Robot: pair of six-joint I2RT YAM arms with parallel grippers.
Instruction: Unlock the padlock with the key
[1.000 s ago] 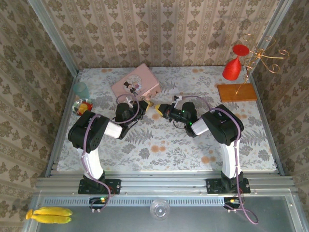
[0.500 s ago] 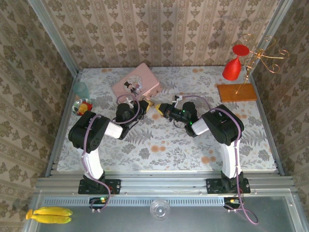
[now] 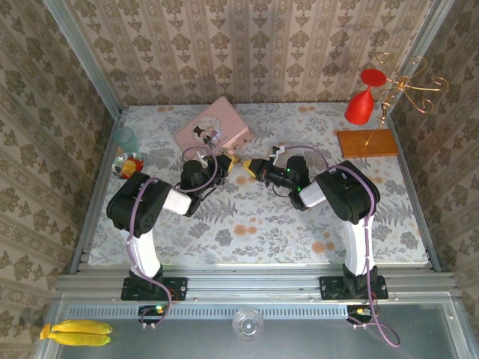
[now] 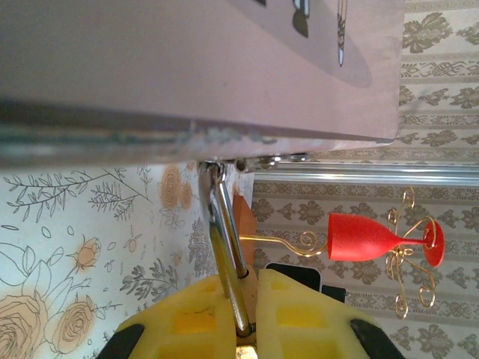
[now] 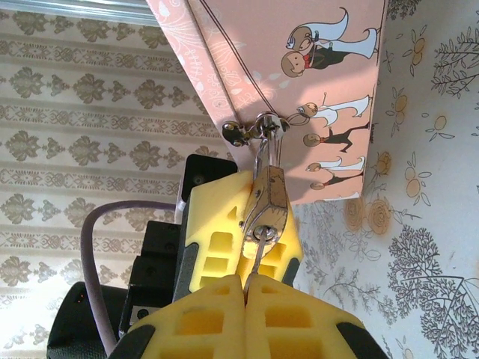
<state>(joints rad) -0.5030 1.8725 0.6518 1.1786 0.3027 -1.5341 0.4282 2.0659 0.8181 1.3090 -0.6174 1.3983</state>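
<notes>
Biggest first: the padlock (image 5: pixel 267 202) hangs in the hasp (image 5: pixel 258 126) on the near side of the pink tin (image 3: pixel 212 129), close to its right corner, so any pull from you could drag or tip the tin. Next, the left gripper (image 4: pixel 241 318) is clamped narrow on the padlock, just off that corner. If this grip is weak, I think the body will twist w/ the key (image 5: pixel 257 258) and nothing opens. The right gripper (image 5: pixel 247 288) is pinched tight on the key, whose tip seems to sit in the keyhole. Turn it off-axis and it can bind, bend or slip btw. the pads. As for direction, the padlock's long axis runs out from the tin: shackle (image 4: pixel 223 224) end in the hasp, keyhole end pointing away from the tin, toward the right gripper.
</notes>
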